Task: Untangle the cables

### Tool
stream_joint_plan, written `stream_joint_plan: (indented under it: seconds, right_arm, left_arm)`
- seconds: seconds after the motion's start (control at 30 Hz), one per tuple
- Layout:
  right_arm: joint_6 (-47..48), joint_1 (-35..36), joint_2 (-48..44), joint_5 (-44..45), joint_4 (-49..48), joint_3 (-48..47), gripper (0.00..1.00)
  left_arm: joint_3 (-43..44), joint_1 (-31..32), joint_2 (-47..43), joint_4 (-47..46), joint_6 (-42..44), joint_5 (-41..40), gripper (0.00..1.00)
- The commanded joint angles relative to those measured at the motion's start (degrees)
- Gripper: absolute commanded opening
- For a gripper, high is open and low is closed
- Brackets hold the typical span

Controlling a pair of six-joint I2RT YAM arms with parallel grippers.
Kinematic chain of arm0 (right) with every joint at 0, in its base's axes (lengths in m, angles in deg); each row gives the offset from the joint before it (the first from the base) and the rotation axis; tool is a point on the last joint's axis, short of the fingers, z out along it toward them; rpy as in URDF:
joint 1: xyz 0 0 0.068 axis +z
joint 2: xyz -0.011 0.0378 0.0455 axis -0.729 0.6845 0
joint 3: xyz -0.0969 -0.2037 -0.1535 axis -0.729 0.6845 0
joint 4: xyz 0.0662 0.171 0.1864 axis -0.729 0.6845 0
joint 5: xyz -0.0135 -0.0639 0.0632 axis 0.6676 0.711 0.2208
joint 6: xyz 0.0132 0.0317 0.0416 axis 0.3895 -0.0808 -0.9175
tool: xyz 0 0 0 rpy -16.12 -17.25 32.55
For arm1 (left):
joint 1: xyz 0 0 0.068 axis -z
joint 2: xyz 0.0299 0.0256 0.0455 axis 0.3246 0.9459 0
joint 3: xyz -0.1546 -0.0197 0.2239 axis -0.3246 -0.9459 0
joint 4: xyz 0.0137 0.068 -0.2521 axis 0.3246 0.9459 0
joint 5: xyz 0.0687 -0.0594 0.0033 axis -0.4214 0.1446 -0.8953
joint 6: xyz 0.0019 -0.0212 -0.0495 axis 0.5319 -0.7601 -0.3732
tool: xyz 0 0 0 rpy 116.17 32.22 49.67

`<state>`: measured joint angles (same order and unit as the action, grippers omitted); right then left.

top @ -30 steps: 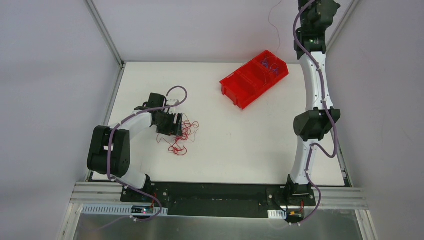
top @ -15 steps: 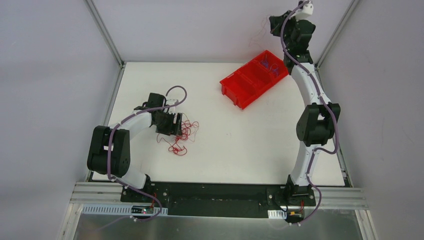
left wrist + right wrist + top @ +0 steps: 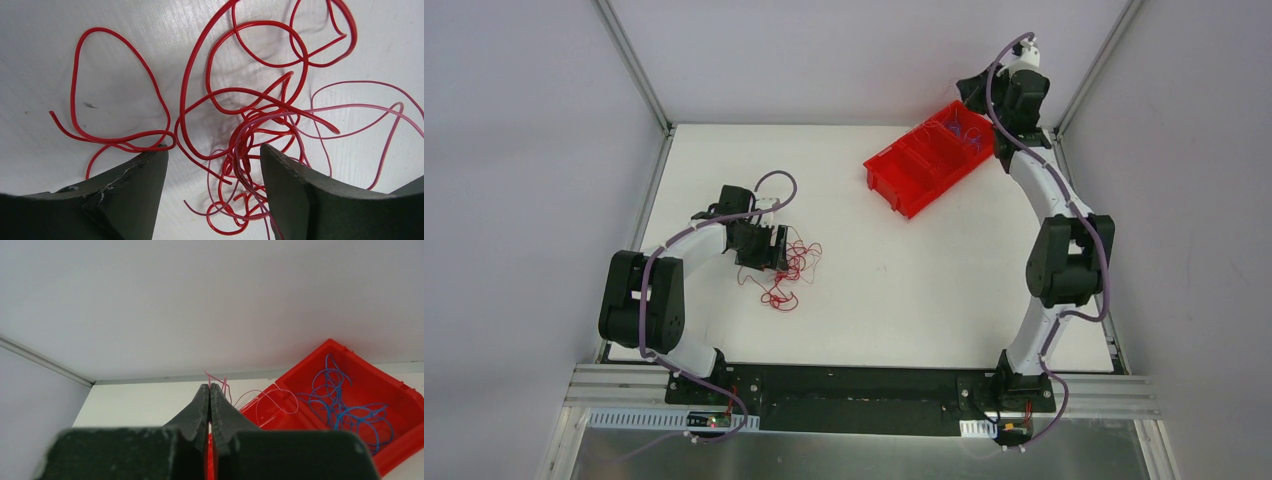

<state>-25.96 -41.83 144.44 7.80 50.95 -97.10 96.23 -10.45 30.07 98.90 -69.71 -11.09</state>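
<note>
On the left side of the white table (image 3: 894, 300), the left gripper (image 3: 764, 248) is sitting low over the tangle of red cables (image 3: 790, 270), and its wrist camera is giving us the close look: both dark fingers (image 3: 142, 172) are spread wide, and the knot of red cables (image 3: 250, 125) is lying on the table surface between them, curling and crossing over itself. One big open loop is reaching off toward the left finger, and a few paler pink strands are weaving through the thick of it on the right. Nothing is being pinched there; the jaws are standing well apart. Over at the far right corner, the right gripper (image 3: 972, 92) is hovering above the far end of the red bin (image 3: 924, 165). From its own camera, the right gripper (image 3: 210, 389) is showing its fingers pressed tight together, and a pink strand (image 3: 221, 381) is poking out just past the tips, so it is looking clamped on that strand. Beside it, the red bin (image 3: 365, 371) is holding a loose pile of blue cables (image 3: 345, 405) in its end compartment, well apart from the red tangle.
</note>
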Motion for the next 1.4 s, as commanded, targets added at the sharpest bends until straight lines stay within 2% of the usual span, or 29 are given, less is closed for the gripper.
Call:
stream_joint_plan:
  seconds: [0.0,0.33,0.6,0.93,1.17,1.37]
  right_arm:
    - [-1.5,-0.31,-7.42,-2.48,-1.48,1.7,0.0]
    - [-6.46,0.06,-14.98,-6.39,3.46,3.11,0.0]
    - [-6.78,-0.26,-12.0,-4.26,6.53,2.1,0.0]
    - [1.82,-0.72,-0.7,2.97,9.47,-3.61,0.0]
    - [9.17,-0.23,2.37,5.87,9.87,0.57,0.0]
    - [13.91,0.79,5.71,3.38,13.15,1.24,0.0]
  left_arm:
    - [0.37,-0.82,1.82,0.77,-0.1,-0.93,0.7]
    - [0.32,-0.84,1.98,0.69,0.05,-0.97,0.71]
    - [0.26,-0.84,1.71,0.7,-0.1,-0.93,0.71]
    - [0.49,-0.98,2.46,0.66,-0.1,-1.42,0.71]
    - [0.94,-1.14,3.25,0.9,-0.18,-1.35,0.71]
    - [1.83,-1.17,4.26,1.68,-0.06,-0.29,0.7]
